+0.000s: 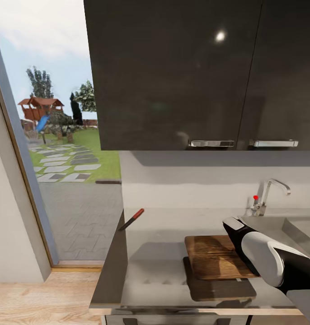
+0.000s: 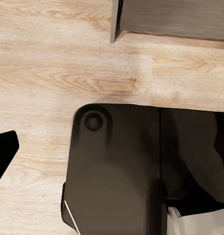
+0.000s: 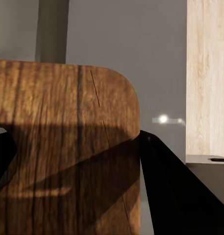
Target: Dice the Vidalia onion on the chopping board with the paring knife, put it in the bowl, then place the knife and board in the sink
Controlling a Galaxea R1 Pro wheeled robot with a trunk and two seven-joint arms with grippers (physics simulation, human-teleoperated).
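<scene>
One chopping board (image 1: 217, 256) is seen in the head view lifted clear of the grey worktop (image 1: 150, 253), its dark shadow cast on the surface just beneath it, toward six o'clock. The board is held by the right pincer (image 3: 75, 161): in the right wrist view the wooden grain is seen between two dark fingers (image 3: 175, 191), one on each side, so the pincer is closed on the board's edge. The right arm (image 1: 268, 255) is seen reaching in from four o'clock, its white and black shell covering the board's right end.

At ten o'clock from the board, the paring knife (image 1: 131, 219) is laid at the worktop's left edge, red handle toward the wall and dark blade pointing off the edge. At two o'clock from the board the chrome tap (image 1: 269, 194) with its red knob (image 1: 255, 197) is found, and the sink (image 1: 304, 228) lies at the right border of the picture.

In the left wrist view, wooden floor (image 2: 67, 73) and the robot's dark base (image 2: 126, 171) are shown; the state of the left pincer cannot be told.
</scene>
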